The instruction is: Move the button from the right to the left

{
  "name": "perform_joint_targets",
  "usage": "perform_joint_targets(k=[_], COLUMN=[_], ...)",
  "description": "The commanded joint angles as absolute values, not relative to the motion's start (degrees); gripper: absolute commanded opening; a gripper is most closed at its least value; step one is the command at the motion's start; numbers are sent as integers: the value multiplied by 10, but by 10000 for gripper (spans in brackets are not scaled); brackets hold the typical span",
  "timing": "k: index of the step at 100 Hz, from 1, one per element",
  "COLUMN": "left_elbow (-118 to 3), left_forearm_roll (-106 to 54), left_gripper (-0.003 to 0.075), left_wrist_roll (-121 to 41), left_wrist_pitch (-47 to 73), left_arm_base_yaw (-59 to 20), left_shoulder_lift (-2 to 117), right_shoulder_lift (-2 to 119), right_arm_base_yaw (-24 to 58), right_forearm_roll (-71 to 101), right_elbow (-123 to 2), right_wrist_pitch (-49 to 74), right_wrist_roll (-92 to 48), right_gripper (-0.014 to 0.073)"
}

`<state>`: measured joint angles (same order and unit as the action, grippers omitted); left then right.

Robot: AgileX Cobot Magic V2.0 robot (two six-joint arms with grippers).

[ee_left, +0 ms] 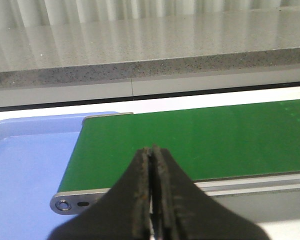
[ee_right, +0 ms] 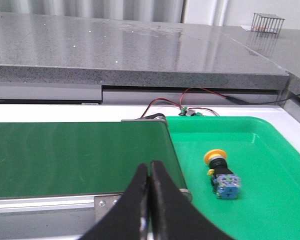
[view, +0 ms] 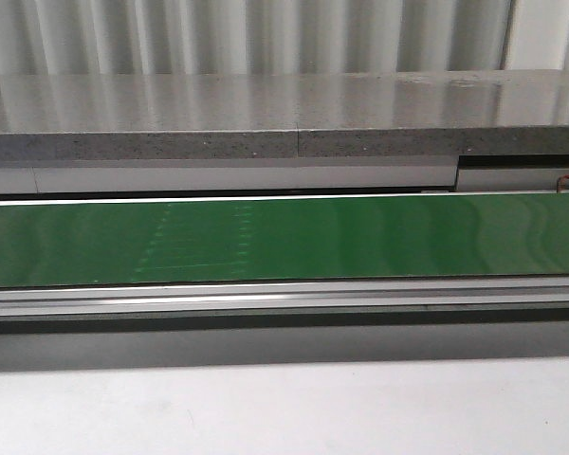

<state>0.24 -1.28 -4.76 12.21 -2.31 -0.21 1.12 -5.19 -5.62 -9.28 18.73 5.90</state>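
Note:
The button [ee_right: 221, 172] lies on its side in the green tray [ee_right: 270, 210] beside the right end of the green conveyor belt [ee_right: 75, 155]. It has a yellow head, black collar and blue-grey block. My right gripper [ee_right: 150, 167] is shut and empty, over the belt's near edge, apart from the button. My left gripper [ee_left: 152, 152] is shut and empty over the belt's left end [ee_left: 190, 140]. Neither gripper nor the button shows in the front view, only the belt [view: 284, 237].
A blue tray [ee_left: 25, 170] sits past the belt's left end. A grey stone counter [view: 284, 114] runs behind the belt. Red and black wires [ee_right: 190, 102] lie behind the green tray. The belt's metal frame [view: 284, 299] runs along its front.

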Motion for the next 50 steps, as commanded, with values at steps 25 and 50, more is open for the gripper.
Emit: perform_joint_targets(k=[25, 50], left_elbow=[24, 24], left_forearm_roll=[-15, -15], left_gripper=[-20, -20], left_wrist_roll=[-43, -43], left_wrist_pitch=[79, 79], left_arm_base_yaw=[-22, -22], left_shoulder_lift=[-21, -21], right_shoulder_lift=[161, 226], right_arm_base_yaw=[-56, -55], right_forearm_roll=[-56, -38], right_elbow=[-290, -350], right_wrist_pitch=[309, 372], right_wrist_roll=[60, 60], right_gripper=[-66, -66])
